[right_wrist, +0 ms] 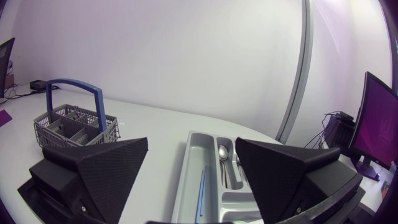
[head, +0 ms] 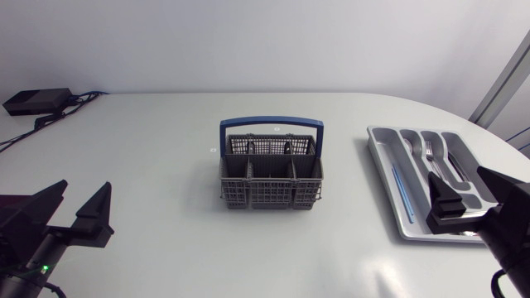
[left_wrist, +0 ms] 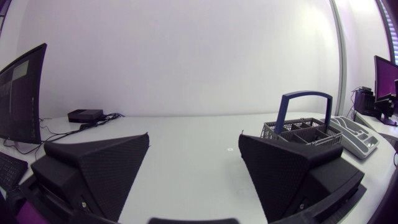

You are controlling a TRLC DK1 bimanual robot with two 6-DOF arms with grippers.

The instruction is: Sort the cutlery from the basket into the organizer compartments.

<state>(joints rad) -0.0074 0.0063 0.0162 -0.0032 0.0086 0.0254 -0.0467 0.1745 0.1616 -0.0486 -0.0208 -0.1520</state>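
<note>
So far: cutlery already lies in the light grey plastic organizer tray (head: 383, 170) at the right of the head frame. A steel fork (head: 430, 152) is in a middle slot and a thin blue rod (head: 401, 189) in the long slot on the tray's left side. The right wrist view adds a steel spoon (right_wrist: 222, 151).
Basket: the grey mesh plastic cutlery basket with blue hoop handle (head: 271, 182) stands at frame centre, well apart from the tray. No handles stick out of any cell (floors are dark, so a small piece cannot be ruled out).
Left claw: matte black left gripper (head: 84, 197), lower left, spread wide, empty.
Right claw: matte black right gripper (head: 460, 189), lower right, over the tray's near end, spread wide, empty.
Left to do: judged little or nothing; check the basket cells.
</note>
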